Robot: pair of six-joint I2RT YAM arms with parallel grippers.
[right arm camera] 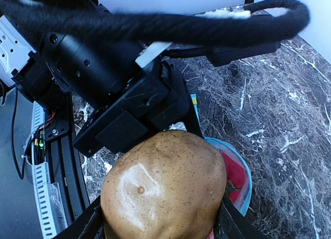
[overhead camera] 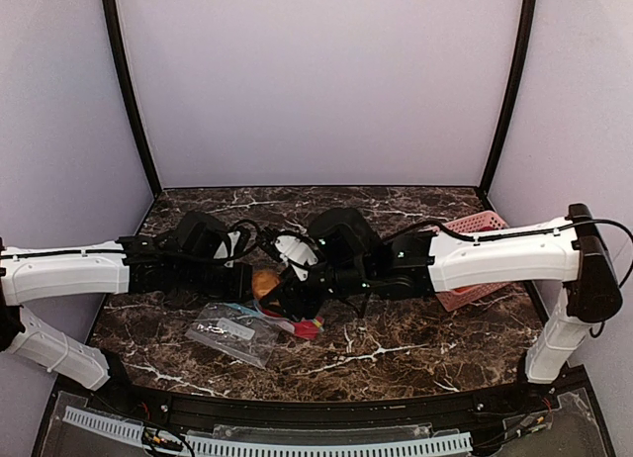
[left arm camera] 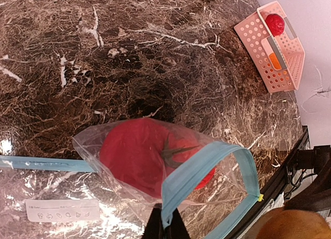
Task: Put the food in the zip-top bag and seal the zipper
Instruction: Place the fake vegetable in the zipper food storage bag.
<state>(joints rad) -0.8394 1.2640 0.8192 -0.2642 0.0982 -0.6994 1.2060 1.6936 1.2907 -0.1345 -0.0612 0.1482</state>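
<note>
My left gripper (left arm camera: 166,221) is shut on the teal-blue zipper (left arm camera: 199,169) and holds the mouth of the clear zip-top bag (left arm camera: 90,143) open. A red piece with a green stem (left arm camera: 134,156) lies inside the bag. My right gripper (right arm camera: 163,221) is shut on the brown-tan piece (right arm camera: 163,192) and holds it just above the open mouth (right arm camera: 247,182). In the top view the two grippers meet at mid-table, left (overhead camera: 245,279) and right (overhead camera: 285,293), with the brown-tan piece (overhead camera: 264,282) between them. A red piece (left arm camera: 275,23) and an orange piece (left arm camera: 275,61) lie in the pink basket.
The pink slatted basket (left arm camera: 258,53) lies at the right of the table, partly under my right arm (overhead camera: 477,223). A flat clear bag with a white label (overhead camera: 234,328) and a teal strip (left arm camera: 46,164) lies near the front edge. Purple walls surround the table.
</note>
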